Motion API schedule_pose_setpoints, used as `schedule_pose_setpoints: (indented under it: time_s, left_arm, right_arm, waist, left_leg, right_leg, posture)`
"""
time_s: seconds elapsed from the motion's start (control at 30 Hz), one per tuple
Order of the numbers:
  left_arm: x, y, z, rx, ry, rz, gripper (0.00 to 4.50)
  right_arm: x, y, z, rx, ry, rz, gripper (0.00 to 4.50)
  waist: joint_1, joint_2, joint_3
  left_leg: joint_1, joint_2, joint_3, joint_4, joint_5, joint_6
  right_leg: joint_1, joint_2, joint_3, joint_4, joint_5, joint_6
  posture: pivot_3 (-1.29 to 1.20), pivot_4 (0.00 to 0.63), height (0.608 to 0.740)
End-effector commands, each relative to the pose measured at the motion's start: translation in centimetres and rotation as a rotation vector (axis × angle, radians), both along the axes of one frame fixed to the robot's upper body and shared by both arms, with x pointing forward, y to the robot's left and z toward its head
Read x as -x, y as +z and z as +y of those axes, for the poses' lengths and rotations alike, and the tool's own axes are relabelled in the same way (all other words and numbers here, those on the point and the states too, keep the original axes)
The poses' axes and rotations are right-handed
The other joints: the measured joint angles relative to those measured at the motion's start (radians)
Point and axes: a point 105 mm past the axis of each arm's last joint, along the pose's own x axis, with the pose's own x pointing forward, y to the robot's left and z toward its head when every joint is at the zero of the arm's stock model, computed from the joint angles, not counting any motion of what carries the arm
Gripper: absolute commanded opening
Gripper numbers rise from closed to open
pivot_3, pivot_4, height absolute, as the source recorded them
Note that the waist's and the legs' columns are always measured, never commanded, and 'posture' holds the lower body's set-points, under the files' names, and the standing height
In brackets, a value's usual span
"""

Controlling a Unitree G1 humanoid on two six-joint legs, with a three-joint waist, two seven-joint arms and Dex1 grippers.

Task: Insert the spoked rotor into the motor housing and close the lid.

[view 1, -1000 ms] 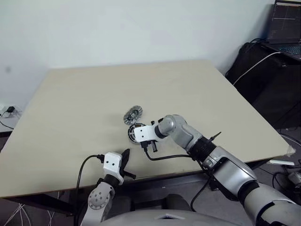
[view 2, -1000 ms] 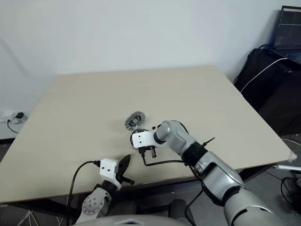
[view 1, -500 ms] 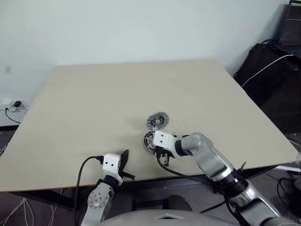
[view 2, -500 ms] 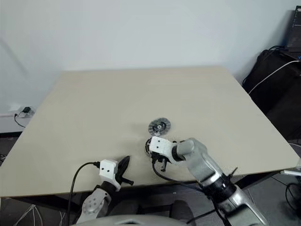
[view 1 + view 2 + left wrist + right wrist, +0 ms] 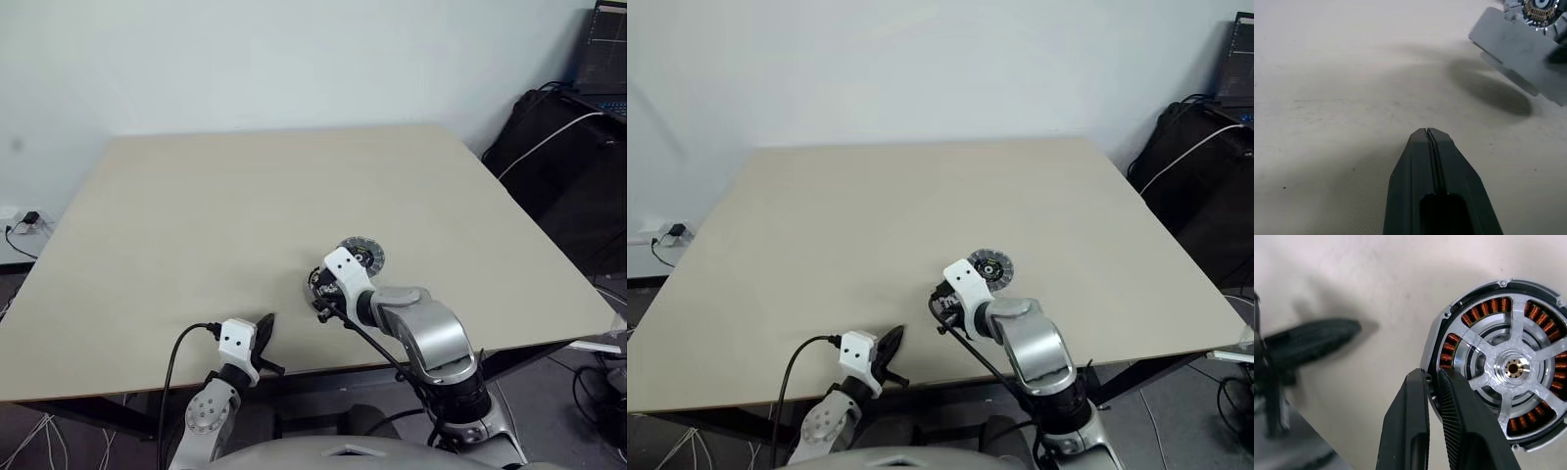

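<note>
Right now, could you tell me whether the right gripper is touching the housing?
Touching: the right wrist view shows the right gripper pinching the housing rim between its fingers.

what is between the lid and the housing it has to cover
Nothing loose lies between them. The lid sits on the table just beyond the motor housing, which already holds the spoked rotor. Only the right end effector, its fingers nearly together at the housing's rim, is close.

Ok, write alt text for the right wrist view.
The spoked rotor sits inside the motor housing, ringed by copper windings, on a pale table. The right gripper has its black fingers nearly shut at the housing's rim. The left gripper shows dark and blurred to one side.
</note>
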Motion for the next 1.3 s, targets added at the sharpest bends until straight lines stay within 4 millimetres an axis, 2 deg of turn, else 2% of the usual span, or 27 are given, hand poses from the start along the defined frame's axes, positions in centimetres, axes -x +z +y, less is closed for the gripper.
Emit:
schedule_pose_setpoints:
  time_s: [0.03,0.2,0.47,0.7,0.97,1.03,1.13,1.23,1.3]
  left_arm:
    - [-0.1,0.2,0.2,0.011,0.013,-0.013,0.0]
    - [0.1,-0.4,0.4,0.015,0.026,0.002,0.0]
    - [0.3,-1.1,0.6,0.018,0.03,0.011,0.0]
    - [0.5,-1.8,0.6,0.015,0.018,0.016,0.0]
    - [0.4,-1.7,0.5,0.016,0.016,0.013,0.0]
    - [0.4,-1.6,0.4,0.017,0.015,0.011,0.0]
    - [0.3,-1.5,0.3,0.018,0.014,0.01,0.0]
    - [0.3,-1.4,0.3,0.018,0.011,0.011,0.0]
    - [0.3,-1.3,0.2,0.018,0.009,0.009,0.0]
  right_arm:
    - [-0.4,2.7,0.7,-0.059,-0.006,-0.04,0.1]
    - [0.0,3.7,1.3,-0.099,0.023,-0.035,0.1]
    - [-0.1,2.3,1.0,-0.137,-0.073,0.05,0.1]
    - [-0.5,0.4,0.1,-0.091,-0.167,0.116,0.1]
    - [-0.2,-0.1,0.9,-0.124,-0.159,0.175,0.1]
    - [-0.2,-0.3,1.1,-0.125,-0.158,0.185,0.82]
    - [-0.2,-0.1,1.6,-0.147,-0.154,0.196,1.64]
    - [-0.8,0.7,2.5,-0.212,-0.173,0.203,2.62]
    - [-1.0,1.8,3.2,-0.263,-0.159,0.19,2.62]
  waist:
    - [-0.001,0.0,0.0]
    - [-0.004,0.001,0.0]
    - [-0.004,0.004,-0.002]
    - [-0.004,0.01,-0.006]
    - [-0.005,0.012,-0.007]
    - [-0.005,0.012,-0.007]
    - [-0.007,0.012,-0.007]
    - [-0.012,0.012,-0.007]
    - [-0.014,0.012,-0.007]
  left_leg:
    - [0.0,0.0,0.0,0.0,-0.001,-0.001]
    - [0.0,0.0,0.0,0.0,-0.003,-0.005]
    - [0.0,0.0,0.0,0.0,-0.002,-0.003]
    - [0.001,0.0,0.0,0.0,0.0,0.001]
    - [0.003,0.0,0.0,0.0,0.001,0.001]
    - [0.002,0.0,0.0,0.0,0.001,0.001]
    - [0.003,0.001,0.0,0.0,0.001,0.001]
    - [0.003,0.001,0.0,0.0,0.001,0.001]
    - [0.003,0.001,0.0,0.0,0.001,0.001]
  right_leg:
    - [0.0,-0.003,0.0,0.0,0.0,0.0]
    - [0.0,-0.005,0.0,0.0,0.0,0.0]
    - [0.0,0.001,-0.001,0.0,0.0,0.0]
    - [0.001,0.001,-0.001,0.001,-0.002,0.003]
    - [0.002,0.001,0.0,0.001,-0.003,0.005]
    - [0.002,0.001,0.0,0.001,-0.003,0.005]
    - [0.002,0.001,0.0,0.001,-0.003,0.005]
    - [0.002,0.001,0.0,0.001,-0.003,0.005]
    - [0.002,0.001,0.0,0.001,-0.003,0.006]
  posture:
    - [0.0,0.0,0.74]
    - [0.0,0.0,0.74]
    - [0.0,0.0,0.74]
    - [0.0,0.0,0.74]
    - [0.0,0.0,0.74]
    - [0.0,0.0,0.74]
    - [0.0,0.0,0.74]
    - [0.0,0.0,0.74]
    - [0.0,0.0,0.74]
